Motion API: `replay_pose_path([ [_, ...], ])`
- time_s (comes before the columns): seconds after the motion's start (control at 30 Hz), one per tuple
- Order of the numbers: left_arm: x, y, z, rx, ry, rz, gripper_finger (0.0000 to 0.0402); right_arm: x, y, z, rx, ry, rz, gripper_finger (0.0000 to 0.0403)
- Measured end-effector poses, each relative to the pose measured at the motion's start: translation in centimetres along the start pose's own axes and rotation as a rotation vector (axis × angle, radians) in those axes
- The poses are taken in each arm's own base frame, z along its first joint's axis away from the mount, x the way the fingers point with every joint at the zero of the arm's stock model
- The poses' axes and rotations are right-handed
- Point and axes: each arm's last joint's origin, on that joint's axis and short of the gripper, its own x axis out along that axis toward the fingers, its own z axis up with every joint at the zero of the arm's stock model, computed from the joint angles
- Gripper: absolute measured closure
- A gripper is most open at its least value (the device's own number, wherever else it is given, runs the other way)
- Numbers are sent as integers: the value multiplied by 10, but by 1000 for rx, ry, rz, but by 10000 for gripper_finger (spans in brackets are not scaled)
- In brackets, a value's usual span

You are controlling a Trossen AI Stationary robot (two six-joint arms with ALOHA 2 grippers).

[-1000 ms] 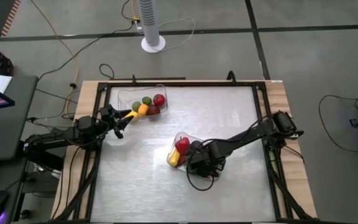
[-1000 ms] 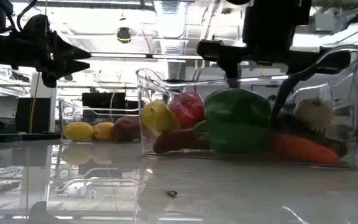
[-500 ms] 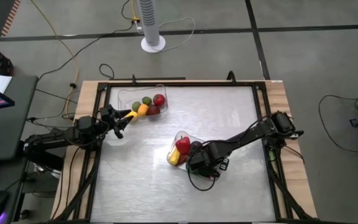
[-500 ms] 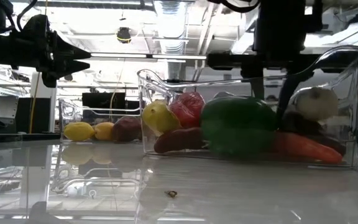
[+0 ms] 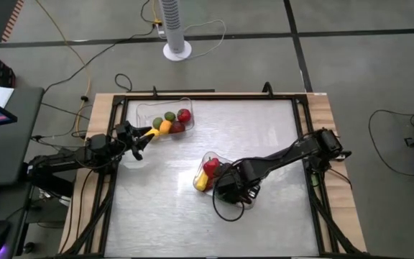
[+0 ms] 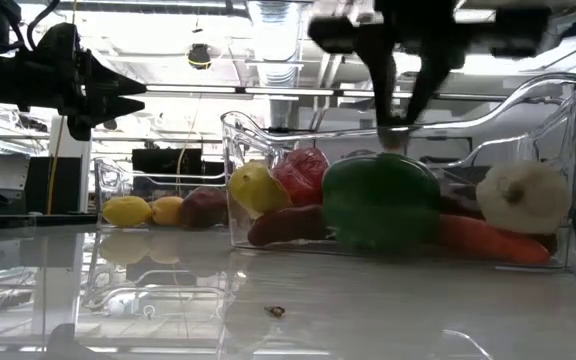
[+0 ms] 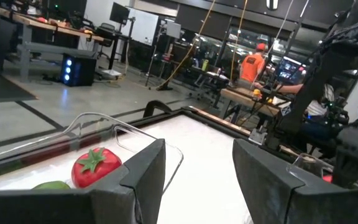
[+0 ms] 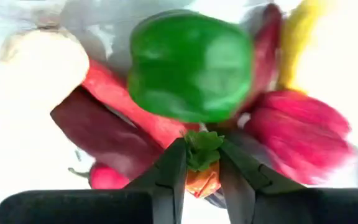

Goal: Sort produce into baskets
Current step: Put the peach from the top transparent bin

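The near basket holds produce: a green pepper, a carrot, a white bulb, a yellow piece, a red one and a dark purple one. My right gripper hangs just above the pepper, shut on a small orange piece with a green leafy top. The far basket holds a tomato and other pieces. My left gripper stands open beside its near-left corner, nothing between its fingers. My right gripper pinches the green leafy top of the small orange piece between its two fingertips, coming from above and pointing down into the near basket. The orange body sits between the fingers. Whether the piece is clear of the other produce, I cannot tell.
A black frame runs round the table. A fan's base and cables lie on the floor past the far edge. A small crumb lies on the bare tabletop in front of the near basket.
My right gripper has shut its fingers inside the near basket and risen, so its fingertips now stand at the pepper's top instead of deep among the produce. The white bulb has settled lower in the basket.
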Motion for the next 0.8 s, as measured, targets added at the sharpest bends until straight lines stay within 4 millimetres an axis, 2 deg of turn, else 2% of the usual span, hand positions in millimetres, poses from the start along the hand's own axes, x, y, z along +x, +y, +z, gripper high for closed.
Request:
replay_pose_path([
  [0.2,0,0,0,0,0,0,228,-40,-33,-12,67,-95,-96,295],
  [0.3,0,0,0,0,0,0,228,-48,-59,-24,134,-179,-178,295],
  [0.43,0,0,0,0,0,0,228,-47,-97,-51,200,-244,-326,295],
  [0.6,0,0,0,0,0,0,228,-46,-144,-84,245,-409,-523,294],
  [0.73,0,0,0,0,0,-1,228,-37,-178,-113,274,-502,-679,294],
  [0.8,0,0,0,0,0,-1,228,-18,-194,-124,292,-523,-727,294],
])
